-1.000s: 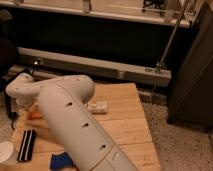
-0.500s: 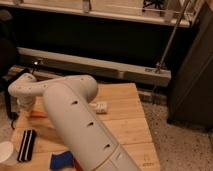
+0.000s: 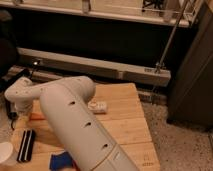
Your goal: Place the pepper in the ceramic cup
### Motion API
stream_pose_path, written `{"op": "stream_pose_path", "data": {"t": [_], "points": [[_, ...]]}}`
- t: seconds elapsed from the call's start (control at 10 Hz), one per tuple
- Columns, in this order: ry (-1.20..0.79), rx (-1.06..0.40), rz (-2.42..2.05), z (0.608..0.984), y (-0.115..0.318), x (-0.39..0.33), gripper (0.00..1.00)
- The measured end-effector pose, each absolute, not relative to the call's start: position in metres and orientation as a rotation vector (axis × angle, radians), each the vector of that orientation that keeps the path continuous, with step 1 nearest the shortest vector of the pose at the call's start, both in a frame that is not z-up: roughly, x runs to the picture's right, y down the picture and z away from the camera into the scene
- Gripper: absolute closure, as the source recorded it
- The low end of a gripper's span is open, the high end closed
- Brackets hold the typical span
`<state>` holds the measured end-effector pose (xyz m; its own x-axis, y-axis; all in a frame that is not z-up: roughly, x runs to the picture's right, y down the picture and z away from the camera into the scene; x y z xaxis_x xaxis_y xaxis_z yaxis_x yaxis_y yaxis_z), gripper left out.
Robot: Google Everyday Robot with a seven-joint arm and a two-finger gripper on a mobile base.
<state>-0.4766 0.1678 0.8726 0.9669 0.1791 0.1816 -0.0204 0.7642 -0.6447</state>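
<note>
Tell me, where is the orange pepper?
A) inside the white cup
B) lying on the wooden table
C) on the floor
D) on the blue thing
B: the pepper lies on the wooden table towards the view's left, close to the tool at the arm's far end; the ceramic cup stands apart at the view's left edge.

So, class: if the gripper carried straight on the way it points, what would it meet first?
Either the pepper or the wooden table under the gripper, which points down near the table's left edge; depth is unclear, so I can't tell which.
</note>
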Motion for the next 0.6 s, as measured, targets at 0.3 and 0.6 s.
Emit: {"op": "stream_pose_path", "data": {"t": [0.3, 0.6], "points": [[-0.238, -0.7, 0.106, 0.868, 0.167, -0.478, 0.92], [-0.37, -0.7, 0.226, 0.818, 0.103, -0.484, 0.92]]}}
